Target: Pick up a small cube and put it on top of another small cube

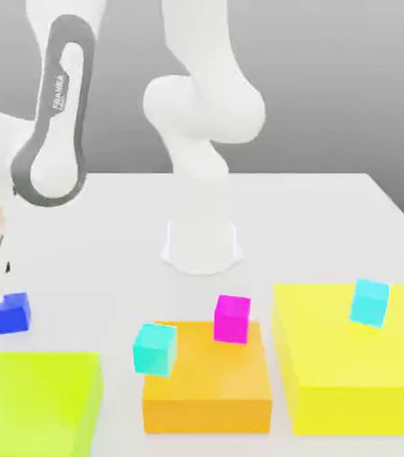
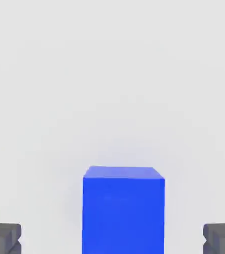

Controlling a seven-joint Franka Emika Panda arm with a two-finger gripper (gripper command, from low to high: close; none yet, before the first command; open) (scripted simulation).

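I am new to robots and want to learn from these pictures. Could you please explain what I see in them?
The machine is one white robot arm with a two-finger gripper. The exterior view comes from a camera off the arm, watching the scene. The hand view comes from a camera on the hand, looking at the blue cube between the open fingers. Nothing is held.

The table carries yellow-green, orange and yellow blocks. A magenta cube and two cyan cubes are there too.
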